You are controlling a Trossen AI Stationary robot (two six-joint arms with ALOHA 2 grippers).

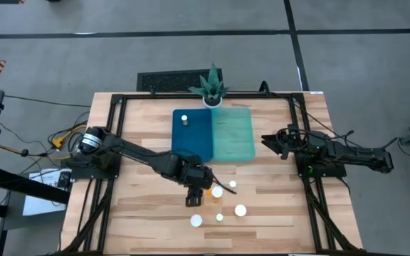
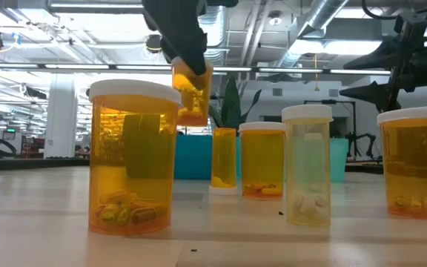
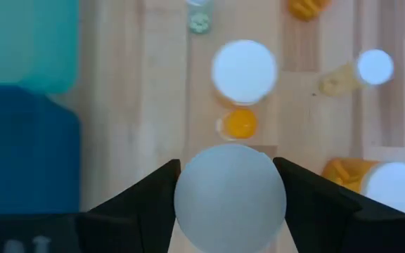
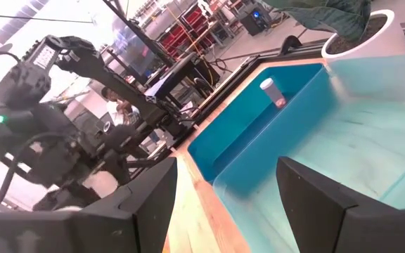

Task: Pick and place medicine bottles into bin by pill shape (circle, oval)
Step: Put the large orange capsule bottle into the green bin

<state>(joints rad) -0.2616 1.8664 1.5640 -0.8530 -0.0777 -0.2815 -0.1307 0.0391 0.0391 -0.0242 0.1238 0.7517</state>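
Note:
My left gripper [image 3: 227, 167] is over the middle of the table [image 1: 148, 213], shut on an amber bottle [image 2: 193, 95] with a white cap [image 3: 229, 190], above the other bottles. Several more amber bottles with white caps stand on the wood below it, the nearest of them [image 1: 217, 192] beside my gripper, and they also show in the low view [image 2: 133, 159]. One bottle [image 1: 184, 119] stands in the dark blue bin [image 1: 194, 142]. The light teal bin [image 1: 233, 135] is beside it. My right gripper [image 4: 234, 190] is open and empty at the teal bin's right side [image 1: 272, 140]. My left gripper pinches the bottle's upper end, at the sides of its white cap [image 3: 188, 193], between its two fingers [image 3: 150, 200]. The fingers come from above, pointing down. The bottle hangs below them, about upright and lifted clear of the table [image 2: 193, 111].
A potted green plant [image 1: 212, 89] stands behind the bins at the table's far edge. One narrow bottle [image 2: 224, 159] stands with its white end down. Bare wood lies to the left of the bottles [image 1: 141, 206]. A black frame [image 1: 112, 142] runs around the table.

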